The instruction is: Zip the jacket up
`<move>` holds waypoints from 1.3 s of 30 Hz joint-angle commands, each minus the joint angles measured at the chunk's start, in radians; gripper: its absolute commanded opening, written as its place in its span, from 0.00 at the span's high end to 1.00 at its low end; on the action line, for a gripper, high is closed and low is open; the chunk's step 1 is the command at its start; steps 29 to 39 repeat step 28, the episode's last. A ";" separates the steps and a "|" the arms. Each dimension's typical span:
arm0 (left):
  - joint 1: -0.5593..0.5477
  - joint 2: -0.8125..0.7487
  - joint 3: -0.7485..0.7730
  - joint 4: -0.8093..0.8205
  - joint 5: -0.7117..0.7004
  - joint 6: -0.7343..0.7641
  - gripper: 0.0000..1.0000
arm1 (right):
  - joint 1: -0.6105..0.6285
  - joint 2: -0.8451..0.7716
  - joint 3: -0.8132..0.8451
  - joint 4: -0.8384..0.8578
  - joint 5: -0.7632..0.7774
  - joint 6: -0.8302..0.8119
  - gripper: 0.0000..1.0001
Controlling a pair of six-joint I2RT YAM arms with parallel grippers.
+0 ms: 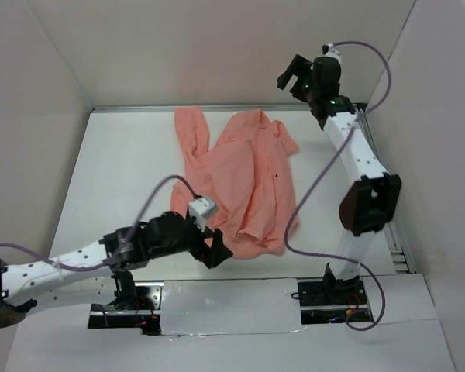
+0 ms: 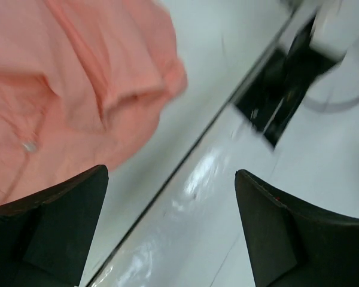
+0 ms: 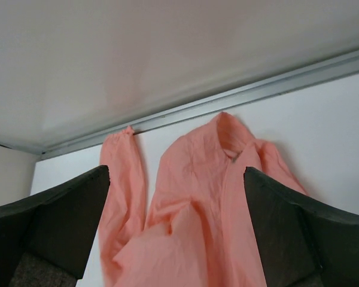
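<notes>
Nearest the wrist lens, the left pincer (image 2: 170, 173) stands wide and empty, hovering just beside the near hem of the jacket (image 1: 244, 178). The jacket lies wrinkled on the desk (image 1: 116, 178), collar toward the far side and one sleeve stretched out on the left. The right pincer (image 1: 292, 76) is also wide and empty, raised at the far right, well apart from the cloth. A small pale fleck (image 2: 29, 146) shows on the fabric; whether it is the zip pull I cannot tell. The likely trouble is the thin cloth bunching so a pincer nips several layers. The whole jacket could also slide when pulled, since nothing pins the hem. Mistaking a fold for the zip would waste the grasp.
</notes>
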 commanded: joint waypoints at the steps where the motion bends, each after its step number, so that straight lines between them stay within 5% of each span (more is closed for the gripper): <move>1: 0.067 -0.081 0.137 -0.136 -0.126 -0.098 0.01 | -0.016 -0.329 -0.198 0.039 0.129 0.051 0.00; 4: 0.212 -0.044 0.279 -0.288 -0.224 -0.196 0.01 | -0.072 -0.599 -0.510 0.061 0.102 0.140 0.00; 7: 0.479 0.000 0.379 -0.261 -0.072 -0.145 0.01 | -0.111 -0.850 -0.772 0.053 0.129 0.142 0.00; 11: 0.918 0.083 0.427 -0.224 0.412 -0.125 0.01 | -0.128 -1.093 -0.944 -0.092 0.265 0.160 0.00; 15: 1.317 0.256 0.499 -0.299 0.702 -0.119 0.01 | -0.131 -1.301 -0.995 -0.235 0.379 0.162 0.00; 21: 1.269 0.226 0.514 -0.311 0.449 -0.076 0.01 | -0.134 -1.464 -1.063 -0.247 0.428 0.137 0.00; 24: 1.247 0.169 0.462 -0.232 0.533 -0.053 0.01 | -0.134 -1.490 -1.075 -0.249 0.436 0.123 0.00; 39: 1.207 0.147 0.422 -0.218 0.510 -0.052 0.01 | -0.134 -1.487 -1.054 -0.271 0.450 0.097 0.00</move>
